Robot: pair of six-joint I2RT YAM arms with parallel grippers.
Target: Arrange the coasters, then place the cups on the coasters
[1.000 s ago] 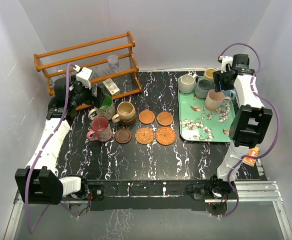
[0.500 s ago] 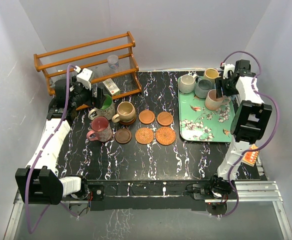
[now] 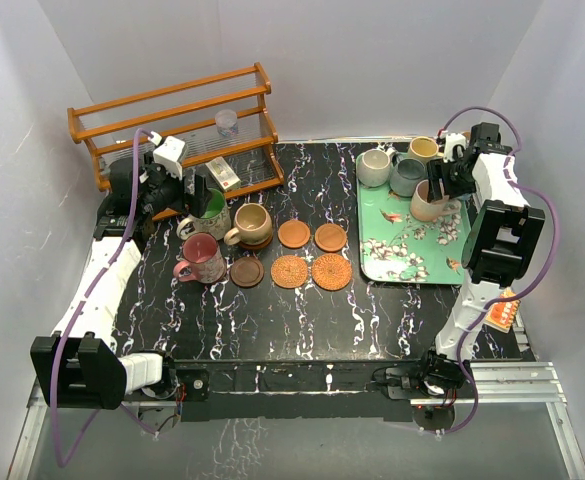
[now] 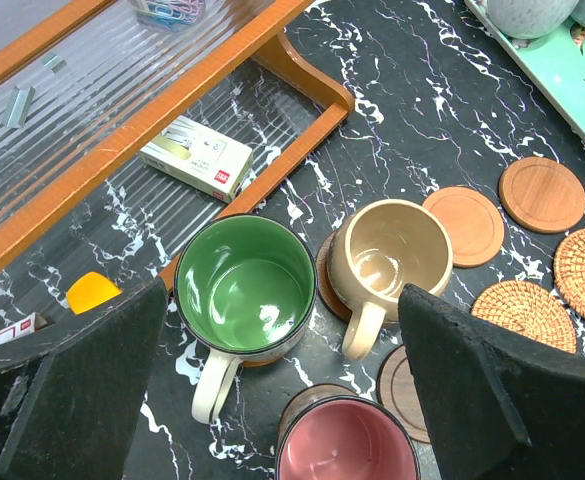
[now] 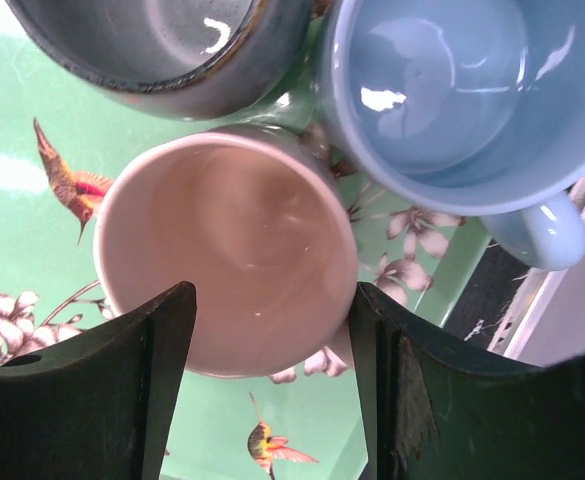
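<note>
On the green tray (image 3: 412,258) stand a cream cup (image 3: 374,167), a grey-blue cup (image 5: 162,40), a yellow cup (image 3: 422,148), a blue cup (image 5: 452,90) and a pink cup (image 5: 227,260). My right gripper (image 5: 272,300) hangs open over the pink cup's near side, one finger over its opening, the other outside its rim. The green cup (image 4: 247,285) and tan cup each sit on a brown coaster, the maroon cup on the table. Two wooden coasters (image 3: 293,233), two wicker coasters (image 3: 289,271) and one dark coaster (image 3: 246,271) lie bare. My left gripper (image 4: 282,300) stands wide open above the three cups.
A wooden rack (image 3: 172,110) at the back left holds a clear plastic cup (image 3: 227,123); a small box (image 4: 197,158) lies under it. An orange packet (image 3: 502,315) sits by the right arm. White walls close in three sides.
My right arm has swung in and come down over the pink cup. The left arm and all cups on the left have stayed put.
</note>
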